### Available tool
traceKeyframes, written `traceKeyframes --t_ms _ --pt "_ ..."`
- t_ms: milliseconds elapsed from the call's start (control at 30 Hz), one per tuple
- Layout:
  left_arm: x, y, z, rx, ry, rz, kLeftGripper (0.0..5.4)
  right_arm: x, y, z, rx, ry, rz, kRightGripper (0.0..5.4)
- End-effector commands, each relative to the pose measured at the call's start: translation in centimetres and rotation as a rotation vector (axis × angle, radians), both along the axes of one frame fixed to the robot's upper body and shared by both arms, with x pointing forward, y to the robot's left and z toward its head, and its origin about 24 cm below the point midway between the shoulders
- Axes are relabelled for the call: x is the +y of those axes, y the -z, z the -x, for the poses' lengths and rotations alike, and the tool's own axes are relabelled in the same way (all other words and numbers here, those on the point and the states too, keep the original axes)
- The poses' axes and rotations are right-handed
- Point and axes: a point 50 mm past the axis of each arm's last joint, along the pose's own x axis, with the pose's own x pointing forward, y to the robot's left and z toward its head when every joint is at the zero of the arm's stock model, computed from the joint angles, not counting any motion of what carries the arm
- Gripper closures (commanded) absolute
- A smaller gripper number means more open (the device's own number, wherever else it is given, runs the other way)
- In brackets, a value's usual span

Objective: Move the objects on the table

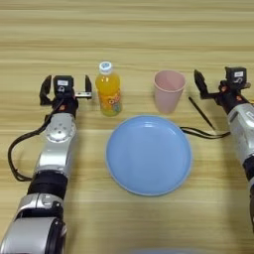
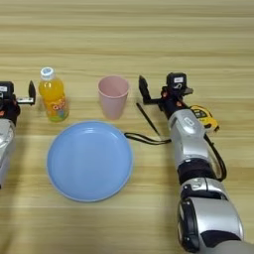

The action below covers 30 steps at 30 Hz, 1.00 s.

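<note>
Standing upright: one pale pink cup and one orange juice bottle, both on the table, well apart from each other.
Cup: mouth up, tapered toward its base, just to the left of the right gripper with a gap between them; not touched by any finger.
Bottle: white cap on top, colourful label around the middle, just to the right of the left gripper; the nearer black finger stands close beside it, but does not touch it.
Left gripper: one, its two black fingers spread wide, holding nothing; the bottle sits outside the span, not between the fingers.
Right gripper: one; only one black finger shows plainly, pointing up beside the cup, but the fingers stand wide apart.
Plate: one large round blue plate, lying flat nearer the robot than both grippers, between the two arms; its far rim is just below the bottle and the cup.
Strap and cable: one black strap lying on the table from under the right forearm toward the plate's rim, one black cable looping beside the left forearm.
Count of task things: two, one near each gripper.
</note>
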Motion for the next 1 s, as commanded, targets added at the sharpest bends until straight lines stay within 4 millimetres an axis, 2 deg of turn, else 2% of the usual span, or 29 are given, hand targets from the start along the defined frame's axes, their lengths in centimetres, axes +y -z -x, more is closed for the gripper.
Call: traceKeyframes --t_ms 33,333,633,1000 --pt "0.2 -0.5 0.9 -0.017 0.001 0.033 0.0 0.3 -0.5 -0.4 -0.016 0.007 0.003 0.02" --pt "0.4 -4.9 1.5 -0.197 0.069 0.119 0.0 0.7 -0.3 -0.5 -0.013 0.009 0.008 0.02" --pt "-1.1 -6.9 1.2 -0.25 0.165 0.105 0.0 1.2 -0.3 -0.6 -0.012 0.013 0.013 0.02" --pt "-4.3 -8.1 0.2 -0.253 0.294 0.079 0.0 1.6 -0.2 -0.7 -0.009 0.016 0.016 0.02"
